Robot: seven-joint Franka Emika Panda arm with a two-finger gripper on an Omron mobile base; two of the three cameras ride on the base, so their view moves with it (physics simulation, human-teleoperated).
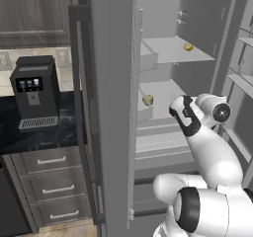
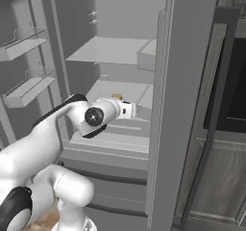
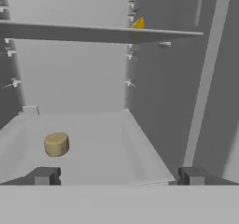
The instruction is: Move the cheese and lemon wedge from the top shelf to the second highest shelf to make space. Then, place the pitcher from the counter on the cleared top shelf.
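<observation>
The cheese (image 3: 56, 143), a squat tan cylinder, sits on the second highest shelf (image 3: 98, 134), left of centre in the hand view. It also shows as the cheese (image 1: 147, 100) in the left base view. The lemon wedge (image 3: 139, 23) lies on the top shelf (image 3: 70, 31) above, toward the right wall; it is the small yellow lemon wedge (image 1: 188, 47) in the left base view. My gripper (image 3: 119, 176) stands open at the front edge of the second shelf, nothing between its fingers, with the cheese ahead and to its left. The pitcher is out of view.
The fridge's open door (image 1: 111, 107) stands between the shelves and the black counter (image 1: 44, 132), which carries a coffee machine (image 1: 33, 90). Door bins (image 2: 29, 88) hang on the other side. Lower shelves (image 2: 110, 141) lie under my arm.
</observation>
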